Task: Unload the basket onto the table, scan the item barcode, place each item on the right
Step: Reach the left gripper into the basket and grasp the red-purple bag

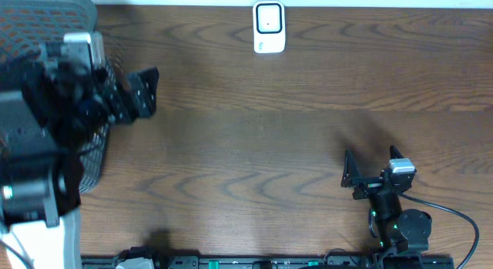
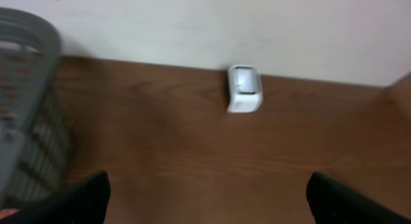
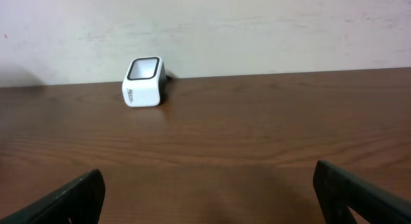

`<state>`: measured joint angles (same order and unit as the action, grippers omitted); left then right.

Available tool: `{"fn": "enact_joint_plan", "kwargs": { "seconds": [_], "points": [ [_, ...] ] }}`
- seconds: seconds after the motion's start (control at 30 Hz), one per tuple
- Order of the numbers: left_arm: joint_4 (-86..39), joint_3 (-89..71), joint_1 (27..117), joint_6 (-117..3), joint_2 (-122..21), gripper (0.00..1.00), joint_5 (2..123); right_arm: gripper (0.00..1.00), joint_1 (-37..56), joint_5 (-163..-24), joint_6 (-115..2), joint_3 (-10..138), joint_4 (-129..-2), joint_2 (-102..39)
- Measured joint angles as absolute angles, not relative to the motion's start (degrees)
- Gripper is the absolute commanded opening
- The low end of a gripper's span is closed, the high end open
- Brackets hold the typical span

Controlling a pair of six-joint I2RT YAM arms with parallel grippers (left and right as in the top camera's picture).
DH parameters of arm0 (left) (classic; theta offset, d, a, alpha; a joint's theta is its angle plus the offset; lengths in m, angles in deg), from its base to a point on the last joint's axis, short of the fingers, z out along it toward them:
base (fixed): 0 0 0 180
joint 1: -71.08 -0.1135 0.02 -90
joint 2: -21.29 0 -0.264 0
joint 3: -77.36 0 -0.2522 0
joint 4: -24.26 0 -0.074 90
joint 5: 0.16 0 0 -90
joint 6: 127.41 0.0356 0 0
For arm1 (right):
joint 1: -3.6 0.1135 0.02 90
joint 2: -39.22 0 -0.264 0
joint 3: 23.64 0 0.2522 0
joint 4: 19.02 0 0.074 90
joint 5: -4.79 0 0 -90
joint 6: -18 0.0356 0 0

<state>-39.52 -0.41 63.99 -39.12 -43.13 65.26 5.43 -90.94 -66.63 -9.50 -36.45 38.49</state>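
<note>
A white barcode scanner [image 1: 269, 26] stands at the table's far edge, also visible in the left wrist view [image 2: 244, 89] and the right wrist view [image 3: 143, 83]. The item and its barcode are out of view. My left gripper [image 1: 149, 92] hovers at the left, just beside the basket, open with nothing between its fingers [image 2: 83, 198]; its wrist view is slightly blurred. My right gripper [image 1: 370, 159] sits low near the front right, open and empty, its fingers [image 3: 359, 192] wide apart over bare wood.
A grey mesh basket [image 1: 75, 2] occupies the far left corner; its rim [image 2: 38, 31] shows at the left of the left wrist view. A pale wall runs behind the table. A black cable [image 1: 454, 215] loops from the right arm's base.
</note>
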Motion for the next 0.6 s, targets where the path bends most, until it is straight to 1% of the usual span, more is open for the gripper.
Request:
{"fn": "enact_joint_plan", "kwargs": {
  "seconds": [0.13, 0.23, 0.33, 0.47, 0.57, 0.6],
  "points": [
    [-44.48, 8.35, 61.3, -43.34, -51.61, 0.98, 73.33, 0.99, 5.43, -90.94, -66.63, -9.5, -36.45, 38.49],
    [-49.38, 16.92, 55.9, -47.69, -58.73, 0.98, 76.63, 0.99, 5.43, -90.94, -66.63, -9.5, -36.47, 38.49],
    [-49.4, 23.39, 48.93, -53.0, -65.27, 0.98, 78.51, 0.99, 5.43, -90.94, -66.63, -9.5, -36.45, 38.49],
    [-50.99, 24.98, 42.48, -60.32, -70.67, 0.98, 79.69, 0.99, 5.43, -90.94, -66.63, -9.5, -36.45, 38.49],
    [-52.46, 24.94, 40.45, -62.84, -73.95, 1.0, 79.93, 0.99, 5.43, -90.94, -66.63, -9.5, -36.42, 38.49],
    [-52.63, 24.94, 40.04, -63.4, -74.86, 0.99, 79.91, 0.99, 5.43, -90.94, -66.63, -9.5, -36.42, 38.49]
  ]
}}
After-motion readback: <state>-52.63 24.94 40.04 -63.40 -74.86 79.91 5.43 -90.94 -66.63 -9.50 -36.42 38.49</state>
